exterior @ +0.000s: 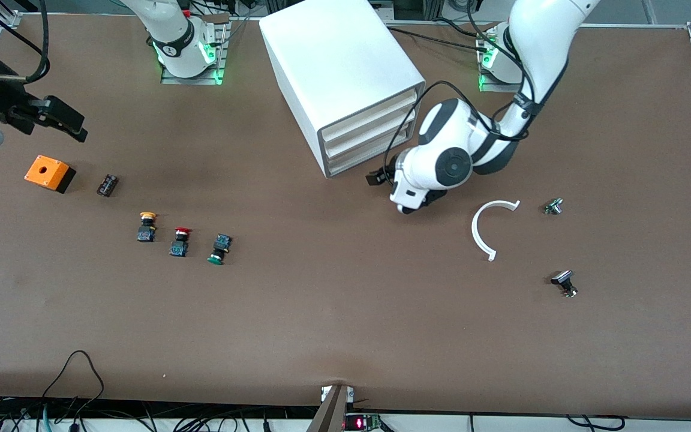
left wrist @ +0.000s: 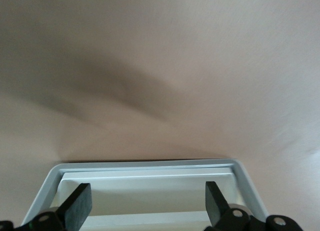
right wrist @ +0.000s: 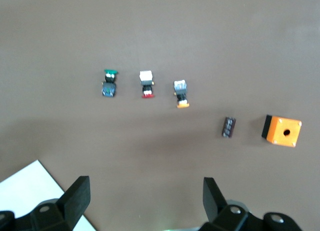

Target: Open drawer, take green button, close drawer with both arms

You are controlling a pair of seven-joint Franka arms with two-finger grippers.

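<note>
The white cabinet stands at the robots' side of the table, with all three drawers shut. The lowest drawer also shows in the left wrist view, inside the grey frame. My left gripper is open and empty, low in front of that drawer, its fingers spread across the drawer's front. The green-capped button lies on its side on the table toward the right arm's end, also in the right wrist view. My right gripper is open and empty, raised over the table's right-arm end.
A red-capped button and a yellow-capped button lie beside the green one. An orange box and a small black part lie under the right gripper. A white C-shaped ring and two small parts lie toward the left arm's end.
</note>
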